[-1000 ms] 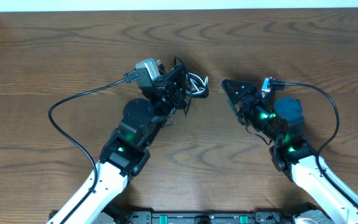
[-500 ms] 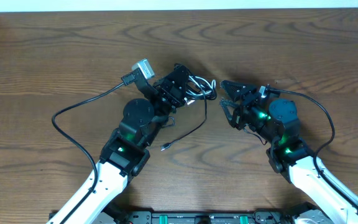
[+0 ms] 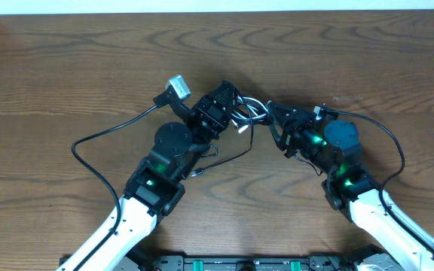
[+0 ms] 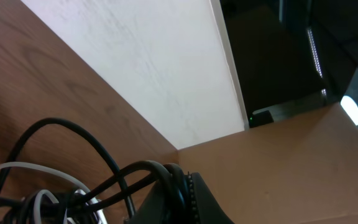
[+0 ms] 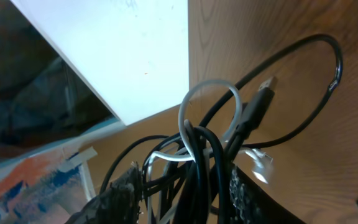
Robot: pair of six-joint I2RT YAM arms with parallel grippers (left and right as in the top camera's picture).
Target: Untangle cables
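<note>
Two grippers, one knot

Item: cables (image 3: 249,111), black plus one white, bunched just toward 12 o'clock of the desk (image 3: 66,68) centre. At 9 o'clock, left gripper (image 3: 228,105), jaws clamped on them, likely as anchor. At 3 o'clock, right gripper (image 3: 276,120), jaws narrow around strands, grip unconfirmed. Loose strand (image 3: 228,156) trails toward 7 o'clock.

Cables (image 5: 201,155) cut off at right wrist view's bottom edge
</note>
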